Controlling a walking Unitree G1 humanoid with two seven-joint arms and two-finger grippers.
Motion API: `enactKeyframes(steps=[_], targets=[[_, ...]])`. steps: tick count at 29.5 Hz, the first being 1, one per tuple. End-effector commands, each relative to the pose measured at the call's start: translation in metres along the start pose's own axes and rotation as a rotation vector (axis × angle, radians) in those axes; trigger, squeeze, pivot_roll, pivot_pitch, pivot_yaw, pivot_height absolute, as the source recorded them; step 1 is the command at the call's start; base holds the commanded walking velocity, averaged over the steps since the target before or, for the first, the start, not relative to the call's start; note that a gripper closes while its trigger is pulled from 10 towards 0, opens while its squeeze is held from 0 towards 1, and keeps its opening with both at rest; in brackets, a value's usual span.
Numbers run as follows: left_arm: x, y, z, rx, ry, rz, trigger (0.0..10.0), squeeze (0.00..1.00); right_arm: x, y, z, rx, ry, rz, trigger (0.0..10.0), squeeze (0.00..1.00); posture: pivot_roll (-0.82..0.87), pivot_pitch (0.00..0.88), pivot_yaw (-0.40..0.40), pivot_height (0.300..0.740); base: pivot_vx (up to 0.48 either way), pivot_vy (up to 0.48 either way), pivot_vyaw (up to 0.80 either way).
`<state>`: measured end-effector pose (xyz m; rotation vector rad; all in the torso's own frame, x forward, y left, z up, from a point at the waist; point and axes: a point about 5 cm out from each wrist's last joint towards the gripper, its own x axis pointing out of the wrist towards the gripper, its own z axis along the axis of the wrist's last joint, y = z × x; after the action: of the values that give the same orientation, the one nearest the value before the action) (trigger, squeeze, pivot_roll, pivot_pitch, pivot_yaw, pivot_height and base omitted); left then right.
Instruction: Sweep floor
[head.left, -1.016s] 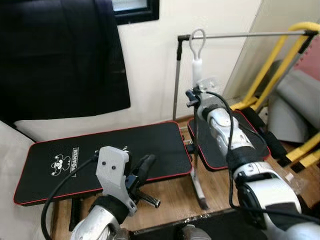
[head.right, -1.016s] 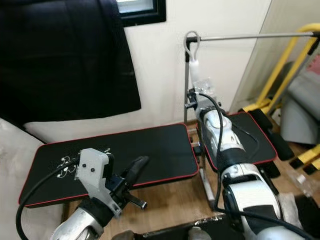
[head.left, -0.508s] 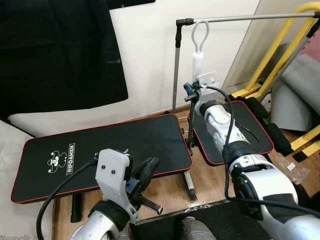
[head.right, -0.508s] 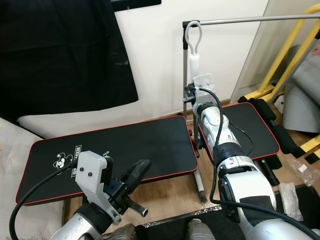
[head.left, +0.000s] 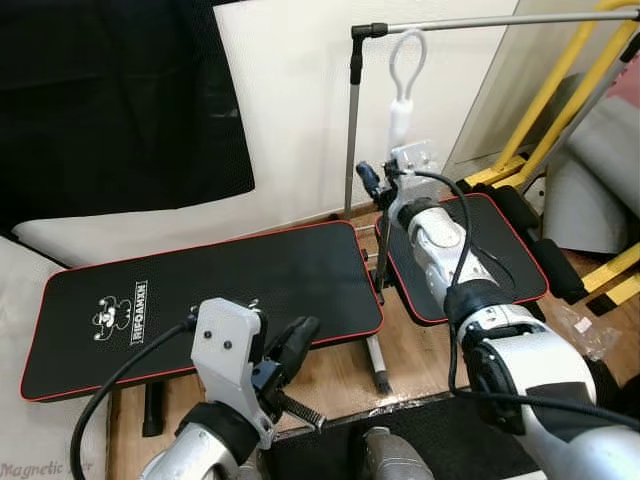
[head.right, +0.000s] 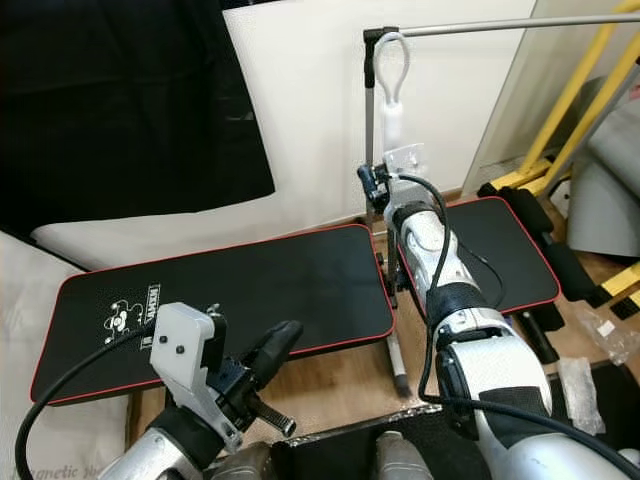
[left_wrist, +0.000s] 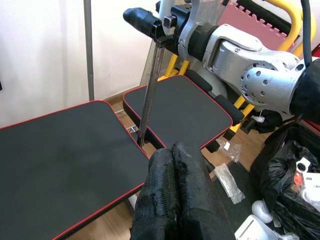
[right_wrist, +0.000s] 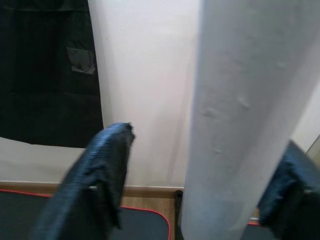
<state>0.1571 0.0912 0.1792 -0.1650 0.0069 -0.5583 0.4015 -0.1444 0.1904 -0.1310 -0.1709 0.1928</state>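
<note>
The right gripper (head.left: 375, 185) is raised in front of the robot, its two black fingers set either side of the white plastic broom handle (head.left: 399, 115) with the loop-shaped end. In the right wrist view one finger (right_wrist: 100, 175) stands a little off the white handle (right_wrist: 235, 115) and the other is at its far edge, so whether they actually clamp it cannot be told. Below the gripper a thin dark shaft (left_wrist: 150, 95) runs down into the gap between two padded boards, and its lower end reaches the wooden floor (head.left: 345, 375) near a grey metal foot.

The left gripper (head.left: 297, 340) is held low and near the robot's body, its black fingers (left_wrist: 175, 195) pressed together with nothing between them, above the near edge of the large black mat with red trim (head.left: 200, 295) and a white logo. A smaller black red-edged pad (head.left: 500, 250) lies to the right, just beside the large one.

Behind the broom stands a grey metal rack with a horizontal bar (head.left: 470, 20). A black cloth (head.left: 120, 100) hangs on the cream wall to the left. Yellow tubular frames (head.left: 560, 90) lean at the right. In the left wrist view a black plastic bag (left_wrist: 287, 170) sits open on the floor with white items inside; what they are cannot be made out.
</note>
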Motion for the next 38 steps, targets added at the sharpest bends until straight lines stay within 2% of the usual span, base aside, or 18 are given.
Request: enactKeyframes(steps=[1, 5, 8, 11, 16, 18, 20, 21, 23, 24, 29, 30, 31, 33, 34, 35, 37, 38], targets=[[-0.001, 0.000, -0.005, -0.007, 0.029, 0.008, 10.0, 0.00, -0.005, -0.003, -0.007, 0.009, 0.014, 0.007, 10.0, 1.00, 0.03, 0.271, -0.040, 0.740, 0.000, 0.000, 0.00], [0.002, 0.002, -0.005, -0.005, 0.024, 0.007, 10.0, 0.00, -0.020, -0.012, -0.026, 0.015, 0.051, 0.027, 10.0, 1.00, 0.01, 0.263, -0.044, 0.740, 0.000, 0.000, 0.00], [0.004, 0.004, -0.005, -0.003, 0.021, 0.005, 10.0, 0.00, -0.037, -0.021, -0.041, 0.022, 0.078, 0.031, 10.0, 1.00, -0.01, 0.254, -0.045, 0.740, 0.000, 0.000, 0.00], [0.006, 0.007, -0.006, 0.002, 0.019, 0.003, 10.0, 0.00, -0.056, -0.032, -0.052, 0.073, 0.111, 0.003, 10.0, 1.00, -0.02, 0.241, -0.034, 0.740, 0.000, 0.000, 0.00], [0.007, 0.009, -0.006, 0.003, 0.019, 0.000, 10.0, 0.00, -0.068, -0.035, -0.055, 0.085, 0.124, 0.008, 10.0, 1.00, -0.02, 0.229, -0.025, 0.740, 0.000, 0.000, 0.00], [0.010, 0.012, -0.007, 0.006, 0.017, -0.005, 10.0, 0.00, -0.085, -0.035, -0.062, 0.101, 0.161, 0.015, 10.0, 1.00, -0.04, 0.210, -0.026, 0.740, 0.000, 0.000, 0.00], [0.010, 0.012, -0.007, 0.006, 0.017, -0.005, 10.0, 0.00, -0.085, -0.035, -0.062, 0.101, 0.161, 0.015, 10.0, 1.00, -0.04, 0.210, -0.026, 0.740, 0.000, 0.000, 0.00], [0.011, 0.014, -0.007, 0.007, 0.016, -0.005, 10.0, 0.00, -0.089, -0.034, -0.064, 0.110, 0.176, 0.013, 10.0, 0.74, -0.04, 0.204, -0.025, 0.740, 0.000, 0.000, 0.00], [0.013, 0.015, -0.008, 0.010, 0.015, -0.006, 10.0, 0.00, -0.094, -0.034, -0.065, 0.122, 0.193, 0.015, 10.0, 0.74, -0.04, 0.192, -0.026, 0.740, 0.000, 0.000, 0.00], [0.015, 0.017, -0.008, 0.016, 0.014, -0.005, 10.0, 0.00, -0.098, -0.034, -0.065, 0.149, 0.208, 0.005, 10.0, 0.00, -0.05, 0.182, -0.026, 0.740, 0.000, 0.000, 0.00], [0.019, 0.022, -0.010, 0.027, 0.013, 0.001, 10.0, 0.00, -0.106, -0.030, -0.060, 0.197, 0.242, 0.011, 10.0, 0.00, -0.06, 0.149, -0.025, 0.740, 0.000, 0.000, 0.00], [0.022, 0.027, -0.010, 0.032, 0.010, 0.012, 10.0, 0.00, -0.110, -0.021, -0.052, 0.229, 0.241, 0.050, 10.0, 0.00, -0.07, 0.131, -0.026, 0.740, 0.000, 0.000, -0.80], [0.024, 0.031, -0.011, 0.032, 0.006, 0.033, 10.0, 0.00, -0.115, -0.010, -0.042, 0.211, 0.256, 0.102, 10.0, 0.00, -0.08, 0.116, -0.026, 0.740, 0.000, 0.000, -0.80], [0.024, 0.031, -0.011, 0.032, 0.006, 0.033, 10.0, 0.00, -0.115, -0.010, -0.042, 0.211, 0.256, 0.102, 10.0, 0.00, -0.08, 0.116, -0.026, 0.740, 0.000, 0.000, -0.80], [0.025, 0.035, -0.011, 0.035, 0.000, 0.053, 10.0, 0.00, -0.119, 0.002, -0.033, 0.187, 0.251, 0.158, 10.0, 0.00, -0.09, 0.105, -0.024, 0.740, 0.000, 0.000, -0.80], [0.025, 0.035, -0.011, 0.035, 0.000, 0.053, 10.0, 0.00, -0.119, 0.002, -0.033, 0.187, 0.251, 0.158, 10.0, 0.00, -0.09, 0.105, -0.024, 0.740, 0.000, 0.000, -0.80], [0.028, 0.042, -0.011, 0.041, -0.004, 0.091, 10.0, 0.00, -0.122, 0.017, -0.022, 0.165, 0.215, 0.232, 10.0, 0.00, -0.10, 0.083, -0.024, 0.740, 0.000, 0.000, -0.80], [0.028, 0.042, -0.011, 0.041, -0.004, 0.091, 10.0, 0.00, -0.122, 0.017, -0.022, 0.165, 0.215, 0.232, 10.0, 0.00, -0.10, 0.083, -0.024, 0.740, 0.000, 0.000, -0.80]])
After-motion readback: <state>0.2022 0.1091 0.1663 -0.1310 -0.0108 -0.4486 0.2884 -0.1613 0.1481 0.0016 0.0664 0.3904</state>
